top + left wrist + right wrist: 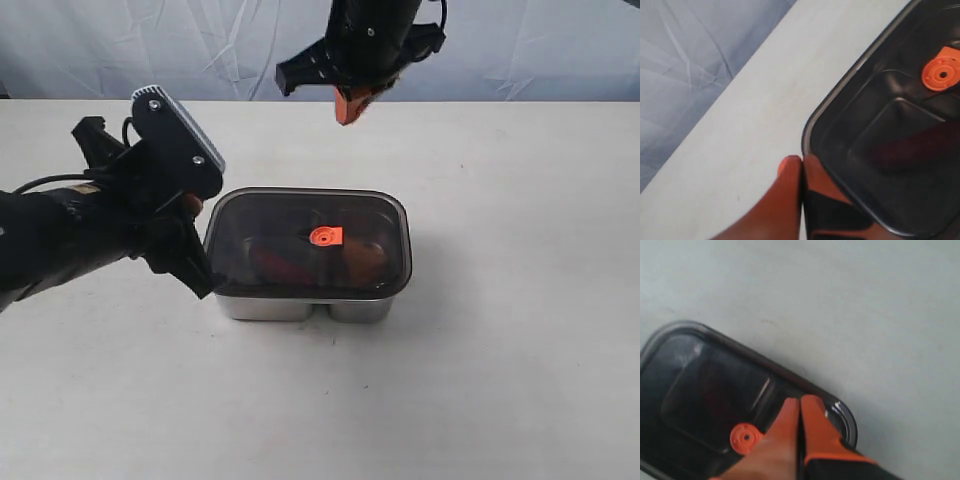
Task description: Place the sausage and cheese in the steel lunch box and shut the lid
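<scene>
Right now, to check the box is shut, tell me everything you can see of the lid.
The lid is dark, smoky, see-through plastic, rectangular with rounded corners, with a small orange tab at its centre. It lies flat on the steel box, covering it edge to edge; a red sausage shows dimly through it. The shut left gripper sits at one corner; whether it touches is unclear. The right gripper hangs clear above.

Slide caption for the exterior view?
Lid on the steel lunch box; shut left gripper at its corner, shut right gripper high above.
</scene>
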